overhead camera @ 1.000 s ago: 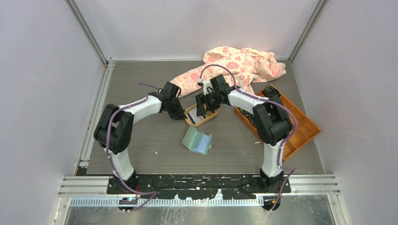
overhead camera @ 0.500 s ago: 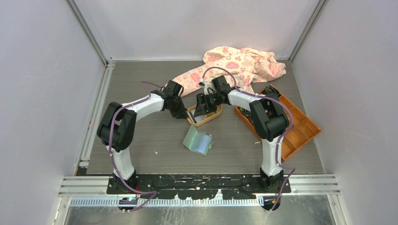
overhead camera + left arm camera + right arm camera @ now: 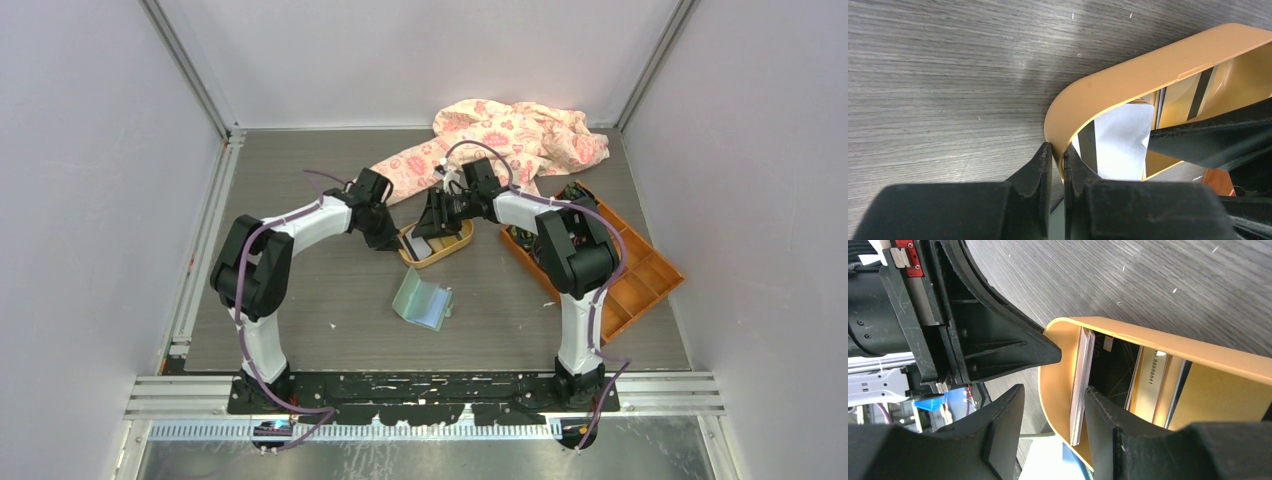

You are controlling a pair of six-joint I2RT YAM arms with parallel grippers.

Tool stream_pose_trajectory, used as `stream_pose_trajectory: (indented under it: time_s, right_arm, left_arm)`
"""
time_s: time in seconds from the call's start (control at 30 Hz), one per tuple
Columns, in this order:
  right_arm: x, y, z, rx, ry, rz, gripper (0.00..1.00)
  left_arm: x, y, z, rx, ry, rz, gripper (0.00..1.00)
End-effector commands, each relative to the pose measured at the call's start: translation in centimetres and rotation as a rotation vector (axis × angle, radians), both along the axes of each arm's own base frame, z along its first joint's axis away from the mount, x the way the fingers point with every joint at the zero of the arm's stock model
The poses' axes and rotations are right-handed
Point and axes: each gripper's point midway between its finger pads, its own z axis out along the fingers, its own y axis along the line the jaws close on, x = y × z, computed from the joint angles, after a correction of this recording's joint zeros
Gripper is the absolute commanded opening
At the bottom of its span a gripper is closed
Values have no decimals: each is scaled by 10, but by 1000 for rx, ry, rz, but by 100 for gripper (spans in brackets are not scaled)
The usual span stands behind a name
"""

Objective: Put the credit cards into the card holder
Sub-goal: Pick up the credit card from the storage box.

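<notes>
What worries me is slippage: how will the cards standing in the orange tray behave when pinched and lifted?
Probably stiff yet slippery: the cards stand on edge as a thin glossy stack against the wall of the orange tray, so they may fan apart. Likely light, and the tray could shift, though the left gripper pinches its rim.

The only print that can be read is a row of small dark digits on a pale card [image 3: 1149,390] lying inside the orange tray [image 3: 1128,332], seen from the right wrist camera. The digits run lengthwise along the card, turned sideways in that view, and look like a string of 8s ending in 41. How many 8s there are is too small to tell.
</notes>
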Motion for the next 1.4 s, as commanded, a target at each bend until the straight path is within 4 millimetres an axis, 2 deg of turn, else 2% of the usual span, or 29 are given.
stream_pose_trajectory:
  time_s: [0.0, 0.17, 0.37, 0.57, 1.0, 1.13, 1.37]
  right_arm:
    - [4, 6, 3, 21, 5, -14, 52]
    - [8, -6, -13, -96, -17, -27, 52]
    - [-1, 11, -1, 48, 69, 11, 43]
    - [-3, 19, 16, 150, 85, 18, 39]
    - [-2, 19, 4, 123, 111, -3, 39]
    - [-5, 16, -1, 80, 114, 4, 39]
    - [0, 1, -18, -131, 10, 2, 43]
  left_arm:
    - [20, -19, 30, -70, -88, -24, 0]
    - [21, -19, 31, -69, -89, -27, 0]
    - [22, -20, 33, -69, -89, -33, 0]
    - [21, -20, 31, -67, -85, -35, 0]
    - [23, -22, 30, -67, -81, -39, 0]
    - [23, -22, 29, -68, -78, -42, 0]
    - [23, -22, 31, -68, -80, -44, 0]
